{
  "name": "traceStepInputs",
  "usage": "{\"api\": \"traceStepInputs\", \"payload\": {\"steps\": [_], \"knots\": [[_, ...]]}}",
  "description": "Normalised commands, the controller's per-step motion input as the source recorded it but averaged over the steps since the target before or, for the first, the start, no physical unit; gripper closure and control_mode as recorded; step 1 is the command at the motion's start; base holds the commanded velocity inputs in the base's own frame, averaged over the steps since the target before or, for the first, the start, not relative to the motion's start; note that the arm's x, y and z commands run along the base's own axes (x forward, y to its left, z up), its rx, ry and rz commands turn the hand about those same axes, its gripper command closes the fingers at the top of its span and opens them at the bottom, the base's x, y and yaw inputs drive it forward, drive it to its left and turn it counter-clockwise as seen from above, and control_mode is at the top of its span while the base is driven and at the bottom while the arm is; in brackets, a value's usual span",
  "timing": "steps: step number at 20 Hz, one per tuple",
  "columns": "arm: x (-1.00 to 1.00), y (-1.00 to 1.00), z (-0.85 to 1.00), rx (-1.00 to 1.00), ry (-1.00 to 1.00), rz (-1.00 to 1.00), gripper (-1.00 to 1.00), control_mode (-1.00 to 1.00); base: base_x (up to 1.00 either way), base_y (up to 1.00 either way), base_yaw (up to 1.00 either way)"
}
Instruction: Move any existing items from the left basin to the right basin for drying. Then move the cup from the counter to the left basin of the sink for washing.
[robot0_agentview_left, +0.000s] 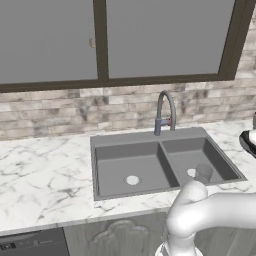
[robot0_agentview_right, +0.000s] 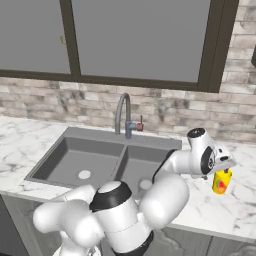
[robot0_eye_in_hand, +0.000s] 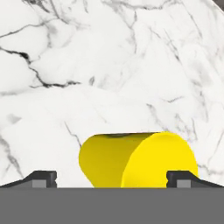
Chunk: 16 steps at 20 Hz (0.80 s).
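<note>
A: Where does the gripper (robot0_eye_in_hand: 112, 178) stand?

B: Over the counter (robot0_eye_in_hand: 109, 65), on the far side of the sink (robot0_agentview_right: 65, 145) from the left basin (robot0_agentview_right: 75, 162). In the hand view its two dark fingertips (robot0_eye_in_hand: 41, 178) rise well apart, one at each side, so the jaws are wide open and hold nothing.

A: And the cup (robot0_eye_in_hand: 138, 159)?

B: Straight ahead of the gripper, between the two fingertips. It is bright yellow, and the tips do not press on it; a gap shows between the left tip and the cup's side. In the right base view the cup (robot0_agentview_right: 221, 181) sits just below the hand on the white marble, with a red mark on its side.

A: Is the cup upright?

B: In the right base view it looks upright on the counter. From the hand view alone I cannot tell.

A: What lies to the left of the gripper?

B: The right basin (robot0_agentview_left: 200, 160), with a translucent grey tumbler (robot0_agentview_left: 203, 173) standing in it near the pale drain. Beyond that comes the left basin (robot0_agentview_left: 131, 169), and the arched grey tap (robot0_agentview_left: 164, 113) rises behind the divider between the two bowls.
</note>
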Motion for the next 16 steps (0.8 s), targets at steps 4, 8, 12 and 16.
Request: {"api": "traceStepInputs", "payload": {"steps": [4,8,12,16], "knots": [[0.02,-0.09,-0.1,0.0,0.04,0.05,-1.0,-1.0,0.0,0.0,0.0],[0.0,-0.04,-0.13,0.0,0.05,0.04,-1.0,-1.0,0.0,0.0,0.0],[0.0,0.0,-0.09,0.0,0.04,0.03,1.0,-1.0,0.0,0.0,0.0],[0.0,0.0,-0.06,0.0,0.04,0.03,1.0,-1.0,0.0,0.0,0.0]]}}
